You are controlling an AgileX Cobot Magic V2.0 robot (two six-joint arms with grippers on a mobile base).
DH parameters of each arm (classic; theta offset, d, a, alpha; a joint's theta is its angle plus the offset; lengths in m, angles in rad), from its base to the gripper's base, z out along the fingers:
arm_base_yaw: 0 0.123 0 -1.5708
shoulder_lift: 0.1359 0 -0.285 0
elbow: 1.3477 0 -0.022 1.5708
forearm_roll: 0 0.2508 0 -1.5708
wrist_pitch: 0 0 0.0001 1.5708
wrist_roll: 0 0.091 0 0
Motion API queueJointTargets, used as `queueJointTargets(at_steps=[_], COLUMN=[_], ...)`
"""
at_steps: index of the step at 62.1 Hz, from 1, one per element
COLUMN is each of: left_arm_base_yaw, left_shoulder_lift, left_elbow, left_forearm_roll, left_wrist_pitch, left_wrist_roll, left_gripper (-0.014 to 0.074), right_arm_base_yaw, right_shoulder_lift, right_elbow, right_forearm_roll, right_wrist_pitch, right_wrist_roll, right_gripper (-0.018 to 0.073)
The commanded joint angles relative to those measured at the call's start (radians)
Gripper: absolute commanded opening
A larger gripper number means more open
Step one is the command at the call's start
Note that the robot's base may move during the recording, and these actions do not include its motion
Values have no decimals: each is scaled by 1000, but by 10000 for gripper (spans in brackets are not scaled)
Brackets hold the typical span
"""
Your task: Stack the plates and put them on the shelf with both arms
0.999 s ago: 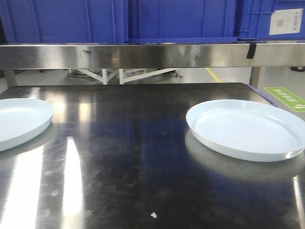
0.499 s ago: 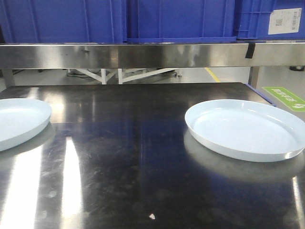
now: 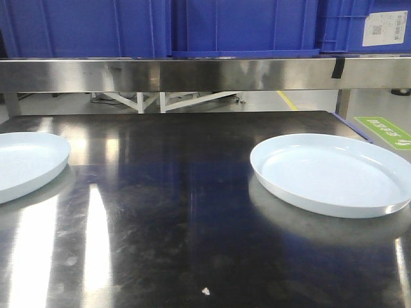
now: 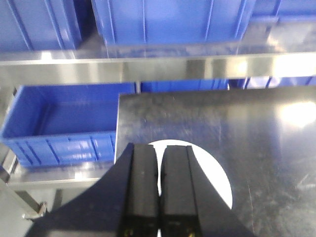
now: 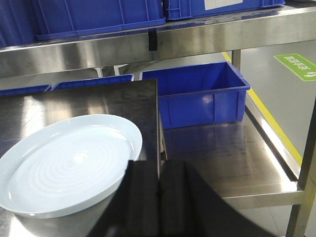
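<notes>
Two pale bluish-white plates lie on the steel table. The right plate (image 3: 331, 172) is whole in the front view; the left plate (image 3: 26, 160) is cut by the left edge. Neither gripper shows in the front view. In the left wrist view my left gripper (image 4: 160, 148) is shut and empty above the left plate (image 4: 217, 180), near the table's left edge. In the right wrist view my right gripper (image 5: 159, 165) is shut and empty, just right of the right plate (image 5: 69, 163), over the table's right edge.
A steel shelf rail (image 3: 205, 74) runs across the back above the table, with blue crates (image 3: 244, 25) on it. Blue bins sit on lower shelves beside the table, left (image 4: 59, 123) and right (image 5: 202, 96). A small white speck (image 3: 206, 290) lies near the front.
The front view shifts by a few pixels between frames; the plates stay where they are on the table.
</notes>
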Motion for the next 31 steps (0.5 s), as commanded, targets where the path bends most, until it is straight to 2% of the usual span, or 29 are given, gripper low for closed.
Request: queueJointTargets(at_steps=[1,5,31], left_arm_base_yaw=[-7,-7,-7], left_shoulder_lift=[25,48,76], left_elbow=[-38,-38,-40], left_forearm_roll=[-7,-7,-9], left_wrist_pitch=[-124,-170,-197], left_wrist_roll=[-4,-4,-4], left_gripper=[92,92,92], right_arm_base_yaw=[-5,-5,-5], right_shoulder_lift=[-20,-20,-20], right_elbow=[-16,-16,-16], right_forearm_roll=[-8,-8,-8], right_wrist_pitch=[-86,-86,-86], right_wrist_roll=[-5,-5,-5], right_gripper=[56,56,56])
